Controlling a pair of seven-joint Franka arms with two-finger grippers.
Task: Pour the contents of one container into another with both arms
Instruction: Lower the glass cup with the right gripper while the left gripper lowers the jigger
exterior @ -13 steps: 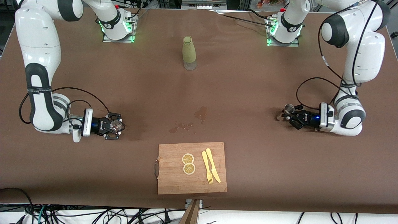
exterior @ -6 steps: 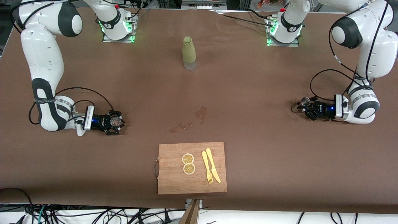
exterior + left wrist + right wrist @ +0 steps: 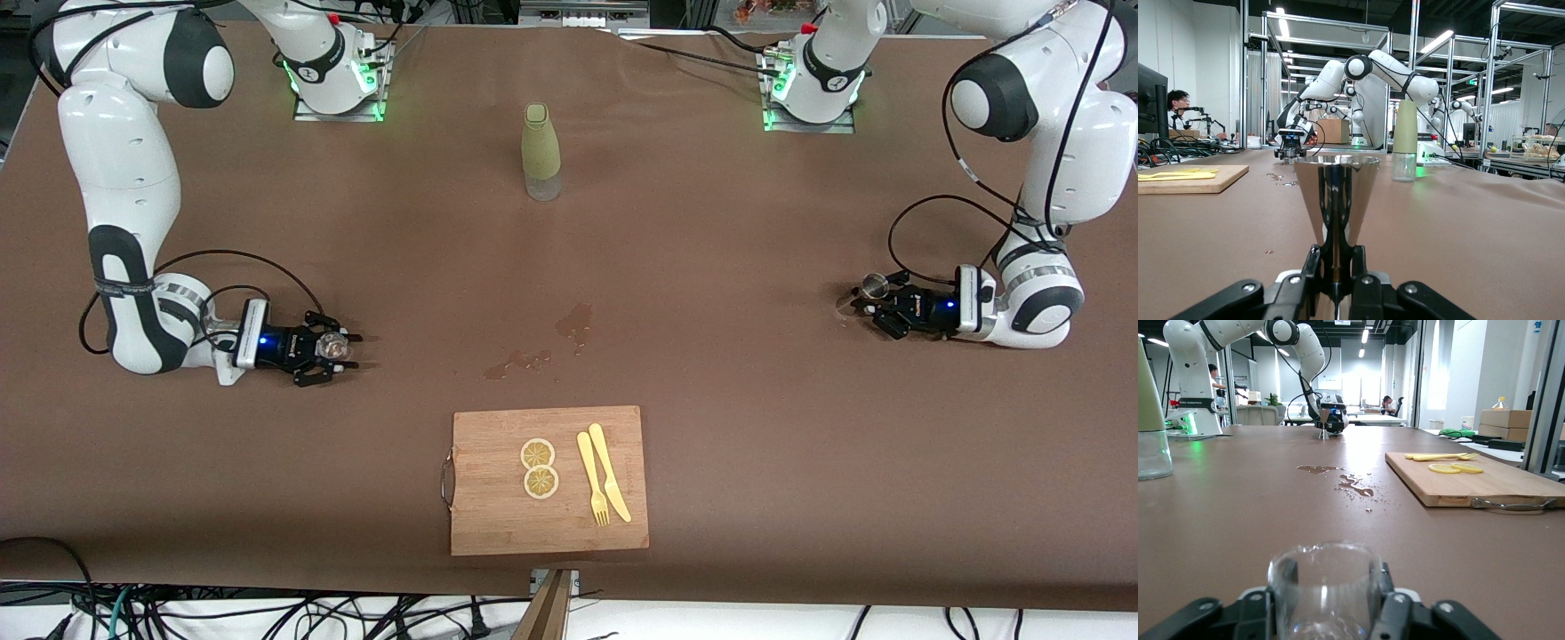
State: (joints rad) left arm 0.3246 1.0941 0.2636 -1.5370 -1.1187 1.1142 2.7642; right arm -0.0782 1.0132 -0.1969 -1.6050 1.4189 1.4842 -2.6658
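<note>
Jaws of left gripper (image 3: 876, 300) clamp a funnel-shaped glass (image 3: 1336, 193) at its stem, on the table (image 3: 711, 222). Right gripper (image 3: 336, 348) fingers stand parted around a clear glass (image 3: 1325, 587) resting between them.

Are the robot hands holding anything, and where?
Left gripper pinches a small funnel-shaped glass at its narrow foot. Right gripper has opened around a clear cup.
</note>
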